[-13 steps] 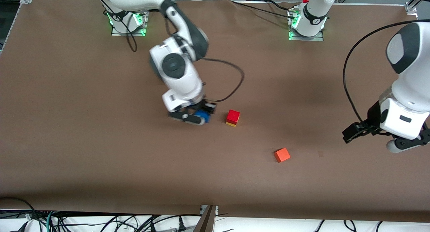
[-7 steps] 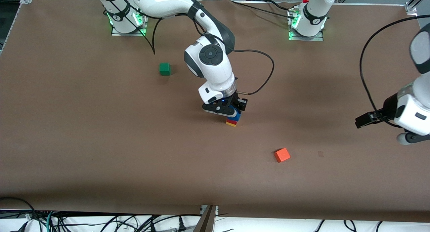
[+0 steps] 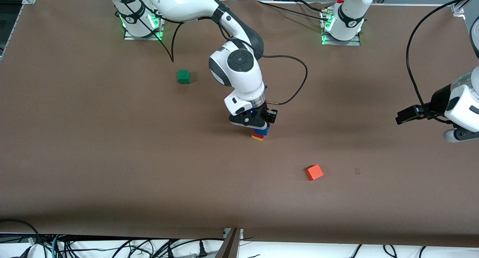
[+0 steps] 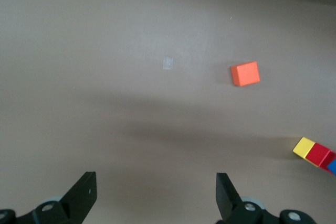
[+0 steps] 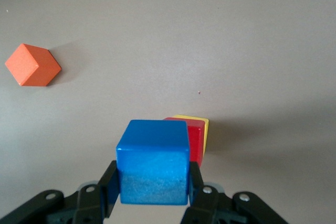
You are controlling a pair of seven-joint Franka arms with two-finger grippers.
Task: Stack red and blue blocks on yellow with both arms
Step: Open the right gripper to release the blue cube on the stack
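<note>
My right gripper [image 3: 257, 125] is shut on the blue block [image 3: 262, 131], with a finger on each side of it in the right wrist view [image 5: 152, 161]. It holds the block right over the red block [image 3: 257, 134], which sits on the yellow block [image 3: 257, 138] mid-table. I cannot tell whether blue touches red. Red [image 5: 195, 140] and yellow [image 5: 202, 124] peek out past the blue block. My left gripper [image 3: 458, 134] hangs open and empty [image 4: 156, 192] over the left arm's end of the table. From there the stack shows, with yellow [image 4: 303, 147] and red [image 4: 318, 155].
An orange cube [image 3: 314, 172] lies nearer the front camera than the stack, toward the left arm's end; it also shows in both wrist views [image 4: 245, 73] [image 5: 32, 65]. A green cube [image 3: 183, 76] lies toward the right arm's base. A black cable [image 3: 295, 86] loops beside the right wrist.
My right gripper carried the blue block from beside the stack to over the red block. The green cube came into view. My left arm drew back toward its end of the table.
</note>
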